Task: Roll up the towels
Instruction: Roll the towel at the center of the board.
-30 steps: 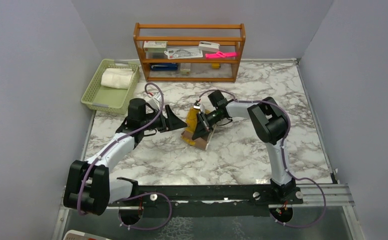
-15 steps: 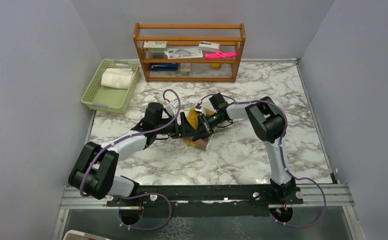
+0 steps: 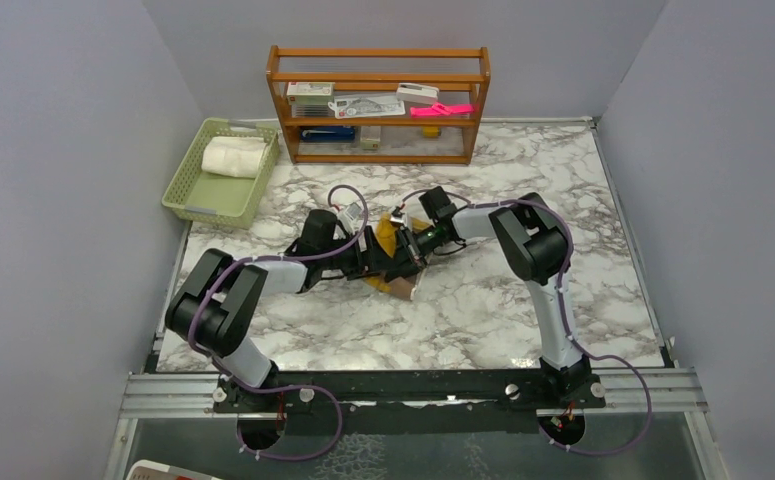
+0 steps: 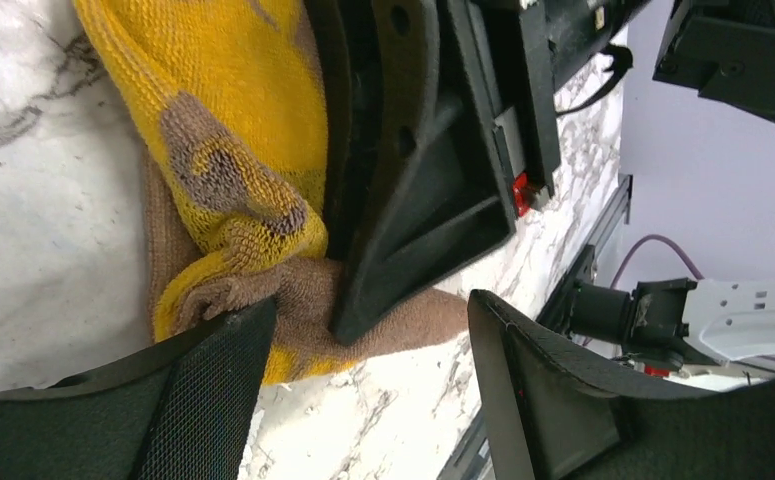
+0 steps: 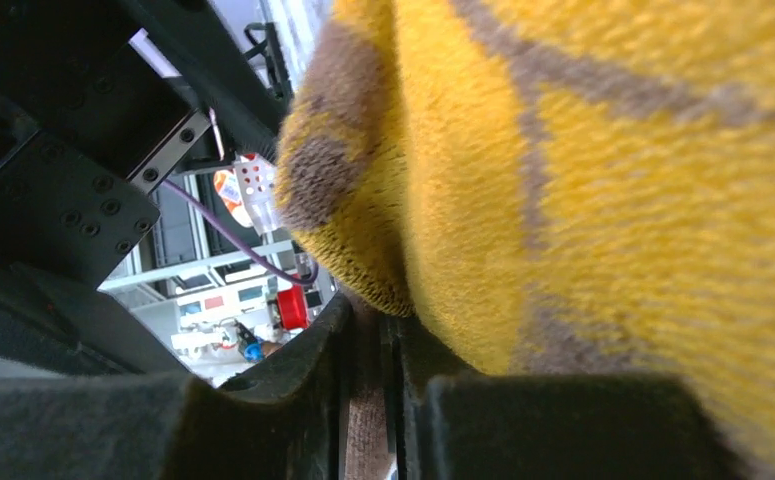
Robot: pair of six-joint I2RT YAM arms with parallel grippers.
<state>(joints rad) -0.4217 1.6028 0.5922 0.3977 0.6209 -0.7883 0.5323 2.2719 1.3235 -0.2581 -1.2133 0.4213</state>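
First towel lies in basket far left, second towel between left claw and right claw.

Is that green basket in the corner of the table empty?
No, a rolled white towel lies inside the green basket, at its far end.

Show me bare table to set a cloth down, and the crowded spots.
Free: marble right of the right arm; near strip between brown towel and rail; corner right of the shelf. Crowded: centre, left end effector and right end effector at that towel; far left, the basket.
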